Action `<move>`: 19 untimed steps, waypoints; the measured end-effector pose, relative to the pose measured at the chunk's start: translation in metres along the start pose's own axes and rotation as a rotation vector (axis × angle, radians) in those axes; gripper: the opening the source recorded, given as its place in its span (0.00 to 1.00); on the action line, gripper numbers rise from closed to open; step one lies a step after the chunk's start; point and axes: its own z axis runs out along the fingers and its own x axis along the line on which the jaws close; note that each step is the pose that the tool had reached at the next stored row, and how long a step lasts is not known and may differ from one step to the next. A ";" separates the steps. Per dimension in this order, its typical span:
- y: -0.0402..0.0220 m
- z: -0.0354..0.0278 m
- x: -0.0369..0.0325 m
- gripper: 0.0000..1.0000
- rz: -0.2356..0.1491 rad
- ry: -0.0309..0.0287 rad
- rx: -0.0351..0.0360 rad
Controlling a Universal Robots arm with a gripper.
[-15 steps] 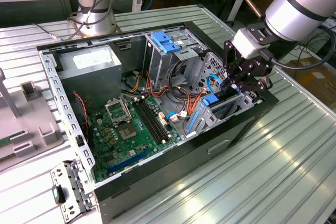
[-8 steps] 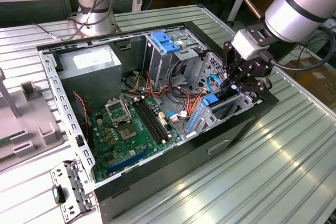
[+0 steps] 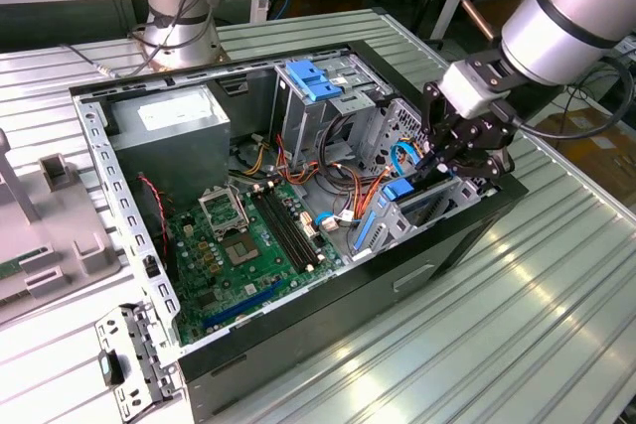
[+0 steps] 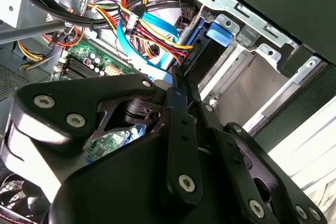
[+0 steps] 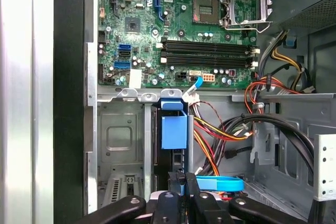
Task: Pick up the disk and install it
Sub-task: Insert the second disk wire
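The disk (image 5: 174,157) stands on edge in the drive bay (image 3: 417,208) at the case's front corner, on the exterior view's right. A blue carrier rail (image 5: 174,129) runs along its upper edge. In the second wrist view the disk (image 4: 206,59) shows as a dark slab with a blue rail end (image 4: 220,31) inside the silver bay. My gripper (image 5: 183,178) is shut, its black fingers (image 4: 179,109) close together at the disk's near end. The gripper (image 3: 444,168) hangs over the bay. Whether the tips touch the disk I cannot tell.
The open computer case (image 3: 328,305) lies on a ribbed metal table (image 3: 556,285). A bundle of red, yellow and orange wires (image 5: 210,129) and a blue flat cable (image 5: 220,184) crowd the space beside the bay. The motherboard (image 5: 178,30), the power-supply box (image 3: 169,131) and a grey cage with a blue bracket (image 3: 313,81) fill the case.
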 end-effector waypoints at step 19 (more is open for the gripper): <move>-0.0007 0.0009 0.0015 0.42 0.000 -0.0001 -0.0022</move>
